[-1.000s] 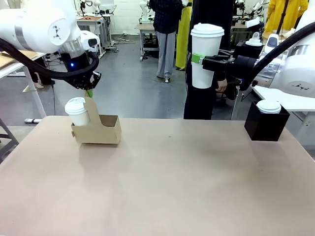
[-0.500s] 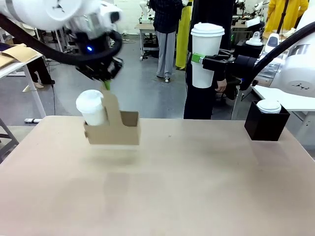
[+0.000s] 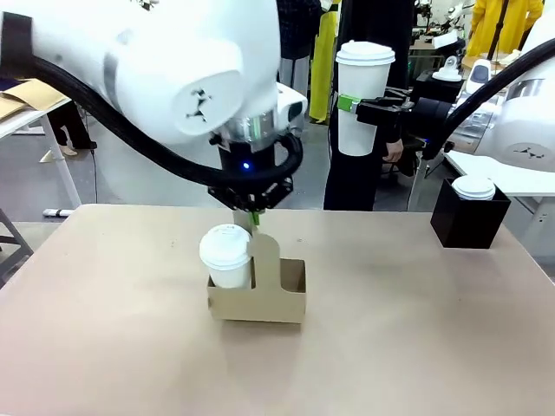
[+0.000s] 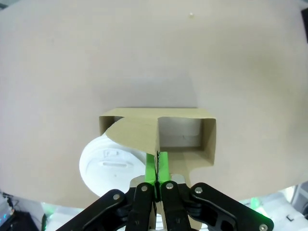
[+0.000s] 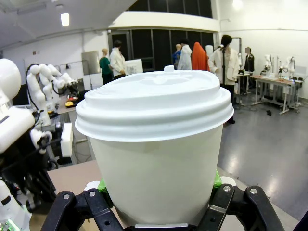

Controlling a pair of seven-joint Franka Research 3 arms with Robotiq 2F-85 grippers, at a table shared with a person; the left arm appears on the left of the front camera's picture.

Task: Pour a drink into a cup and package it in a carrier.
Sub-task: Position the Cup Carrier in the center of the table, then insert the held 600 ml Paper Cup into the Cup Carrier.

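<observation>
Fingers (image 4: 150, 169) of our left gripper (image 4: 157, 161) are pressed together on the thin top edge of the handle of the carrier (image 3: 260, 299). It sits near the middle of the table (image 3: 390, 347), touching it or just above; we cannot tell which. One lidded cup (image 3: 225, 256) stands in its left slot and the other slot is empty. We judge that the load hangs lopsided, and that the cardboard is light and bendy, so the handle top is the sound place to hold. Farther off, our right gripper (image 3: 360, 106) clamps a second cup (image 3: 364, 95) by its mid-wall, high above the table's far side. Paper walls crush and lids pop, so we would squeeze gently, below the rim. Beyond, a black box (image 3: 468, 221) holds another lidded cup.
</observation>
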